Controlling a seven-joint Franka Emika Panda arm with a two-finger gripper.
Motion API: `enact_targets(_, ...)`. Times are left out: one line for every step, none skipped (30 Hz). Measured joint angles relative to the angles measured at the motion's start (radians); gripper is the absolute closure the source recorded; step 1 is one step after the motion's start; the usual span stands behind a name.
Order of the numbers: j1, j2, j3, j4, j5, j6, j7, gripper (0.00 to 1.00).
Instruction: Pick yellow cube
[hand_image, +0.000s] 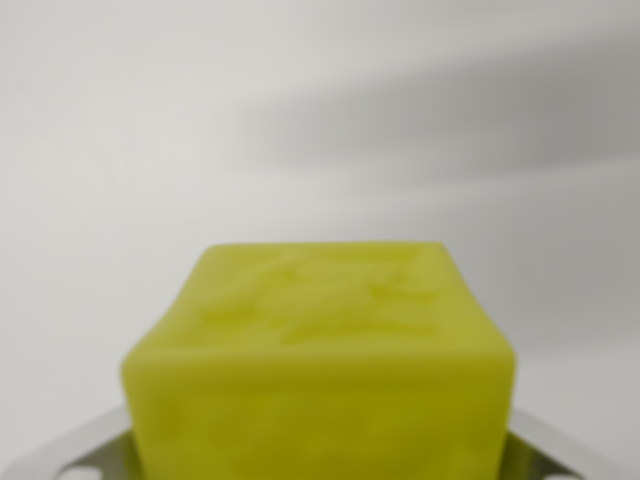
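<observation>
We see the yellow cube (320, 370) filling the lower middle of the wrist view, very close to the camera and out of focus. Its top face shows a faint raised or moulded pattern that is too blurred for us to read. The near face runs down past the bottom edge of the picture.

On either side of the cube, at the bottom corners, we make out pale metallic parts of the end effector (320, 455): one piece at the wrist view's left (70, 455) and one at the wrist view's right (565, 450). The cube sits between them, its sides meeting or covering their inner edges. We cannot tell whether they press on the cube or merely flank it, since the contact is hidden and blurred.

Behind the cube we see only a plain whitish surface with a soft grey shadow band across the upper right (450, 130). We cannot tell whether the cube rests on that surface or is lifted clear of it.
</observation>
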Motion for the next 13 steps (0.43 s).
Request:
enact_targets(0.0,-0.003,0.0,0.002,0.0,-0.005,0.0,1.0)
enact_targets(0.0,-0.005,0.0,0.004,0.0,-0.009,0.0,1.0)
enact_targets(0.0,-0.008,0.0,0.006,0.0,-0.014,0.0,1.0)
enact_targets(0.0,-0.011,0.0,0.008,0.0,-0.018,0.0,1.0)
enact_targets(0.0,-0.013,0.0,0.009,0.0,-0.022,0.0,1.0)
enact_targets(0.0,-0.014,0.0,0.01,0.0,-0.024,0.0,1.0)
enact_targets(0.0,-0.015,0.0,0.011,0.0,-0.026,0.0,1.0)
enact_targets(0.0,-0.016,0.0,0.012,0.0,-0.027,0.0,1.0)
enact_targets(0.0,-0.016,0.0,0.012,0.0,-0.028,0.0,1.0)
enact_targets(0.0,-0.016,0.0,0.012,0.0,-0.028,0.0,1.0)
enact_targets(0.0,-0.016,0.0,0.012,0.0,-0.028,0.0,1.0)
enact_targets(0.0,-0.016,0.0,0.012,0.0,-0.028,0.0,1.0)
enact_targets(0.0,-0.016,0.0,0.012,0.0,-0.028,0.0,1.0)
